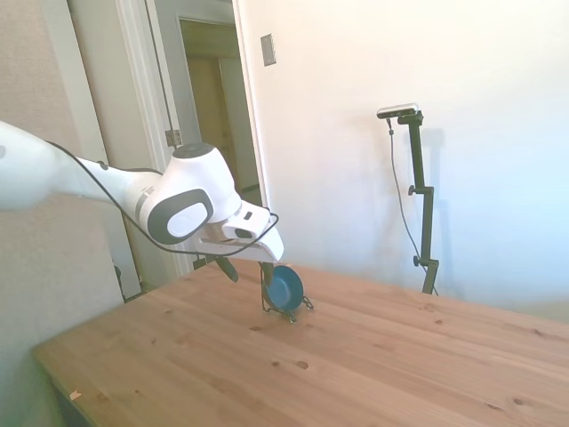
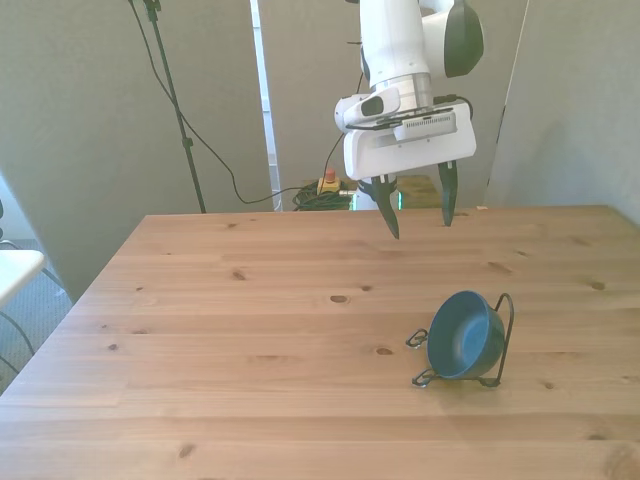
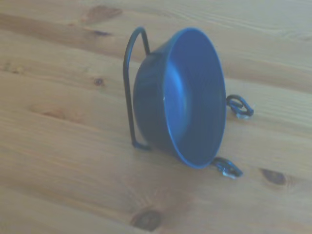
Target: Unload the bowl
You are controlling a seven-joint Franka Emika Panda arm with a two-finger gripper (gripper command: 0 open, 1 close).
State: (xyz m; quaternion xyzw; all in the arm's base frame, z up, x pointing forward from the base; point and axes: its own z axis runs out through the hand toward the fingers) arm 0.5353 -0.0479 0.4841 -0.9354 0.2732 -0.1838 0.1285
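Note:
The small dark blue bowl (image 2: 465, 335) stands on its edge in a thin black wire rack (image 2: 508, 318) on the wooden table (image 2: 250, 300), toward the front view's right. Its opening tilts up toward the front view's left. My gripper (image 2: 418, 212) hangs open and empty above the table, beyond the bowl and well apart from it. In the side view the gripper (image 1: 247, 269) is just left of the bowl (image 1: 286, 287), which leans in the rack (image 1: 266, 294). The wrist view shows the bowl (image 3: 185, 97) close up, leaning on the rack's upright loop (image 3: 128, 73).
Bare wood planks (image 1: 373, 356) surround the rack on all sides. Beyond the far table edge, cables and a small red and yellow box (image 2: 327, 184) lie by the robot's base. A white object (image 2: 18, 268) sits off the table at the front view's left.

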